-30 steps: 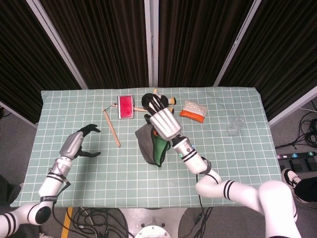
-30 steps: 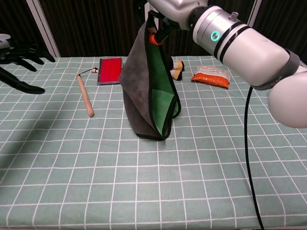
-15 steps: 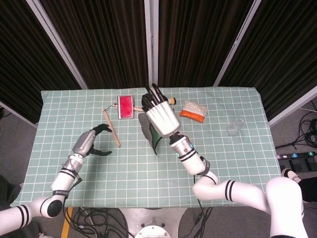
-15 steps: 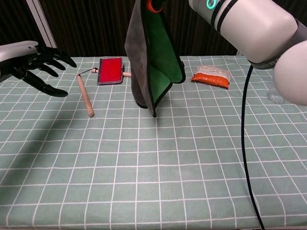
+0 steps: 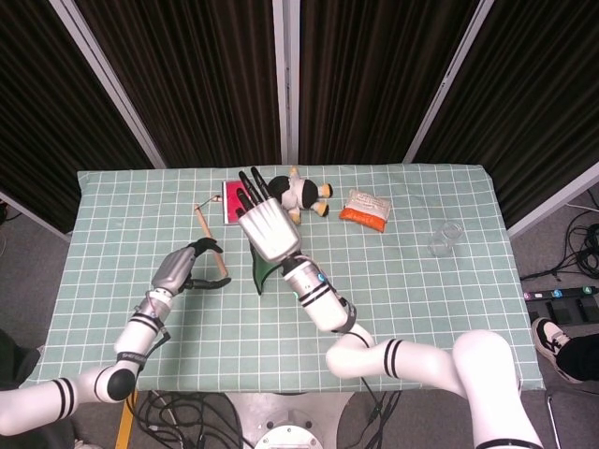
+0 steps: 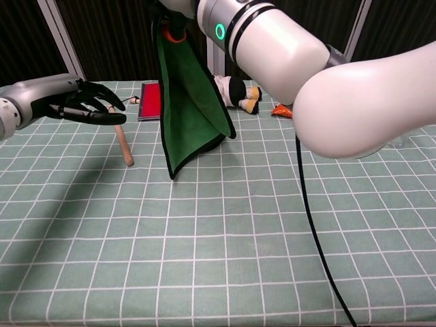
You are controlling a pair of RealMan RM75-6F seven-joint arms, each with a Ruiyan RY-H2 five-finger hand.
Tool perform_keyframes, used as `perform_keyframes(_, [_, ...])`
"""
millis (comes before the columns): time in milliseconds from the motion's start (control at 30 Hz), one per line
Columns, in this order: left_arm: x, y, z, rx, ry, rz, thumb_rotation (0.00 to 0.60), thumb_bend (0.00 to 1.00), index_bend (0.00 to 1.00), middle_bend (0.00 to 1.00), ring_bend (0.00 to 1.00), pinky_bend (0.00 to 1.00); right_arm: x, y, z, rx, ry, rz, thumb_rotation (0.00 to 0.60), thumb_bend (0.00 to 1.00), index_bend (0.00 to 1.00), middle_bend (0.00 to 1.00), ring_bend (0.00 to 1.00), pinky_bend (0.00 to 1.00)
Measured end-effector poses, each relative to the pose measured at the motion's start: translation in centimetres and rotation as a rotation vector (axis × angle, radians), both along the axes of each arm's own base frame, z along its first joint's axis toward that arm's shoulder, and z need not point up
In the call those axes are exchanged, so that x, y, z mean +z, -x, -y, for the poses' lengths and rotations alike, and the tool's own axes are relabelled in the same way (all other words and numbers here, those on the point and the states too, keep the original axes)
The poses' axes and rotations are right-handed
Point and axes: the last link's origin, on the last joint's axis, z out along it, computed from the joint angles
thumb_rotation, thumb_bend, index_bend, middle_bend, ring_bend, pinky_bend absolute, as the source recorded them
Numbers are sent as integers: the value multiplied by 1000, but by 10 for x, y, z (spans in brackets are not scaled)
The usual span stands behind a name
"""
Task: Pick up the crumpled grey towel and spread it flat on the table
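Currently your right hand (image 5: 265, 227) grips the towel (image 6: 187, 109) by its top; it hangs below the fingers (green side showing), above the worktop (image 6: 272, 225). Your left hand (image 6: 82, 105) holds nothing, fingers apart.

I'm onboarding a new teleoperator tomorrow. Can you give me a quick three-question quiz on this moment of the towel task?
1. True or false: the grey towel with a green inner face lies flat on the green checked tablecloth.
2. Which robot hand holds the towel? A) left robot hand B) right robot hand C) both
3. Fill in: the wooden stick lies nearest the ___ robot hand.

Key: 1. False: it hangs from above, and whether its lowest corner touches the cloth cannot be told. 2. B; the left robot hand holds nothing, its fingers apart. 3. left.
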Motion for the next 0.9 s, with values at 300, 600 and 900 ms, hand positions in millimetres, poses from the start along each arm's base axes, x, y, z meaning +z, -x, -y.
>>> perform_keyframes(300, [-21, -10, -5, 4, 16, -58, 294, 0, 367, 262, 197, 250, -5, -7, 7, -38, -5, 48, 600, 496, 734, 238, 7, 0])
perform_keyframes(600, [-43, -32, -5, 2, 52, -57, 260, 0, 368, 262, 197, 251, -5, -3, 12, -61, -6, 76, 600, 492, 733, 237, 6, 0])
perform_keyframes(900, [-65, -50, -13, 9, 60, -85, 274, 0, 388, 262, 197, 251, 1, -3, 15, -66, -8, 97, 600, 492, 731, 234, 6, 0])
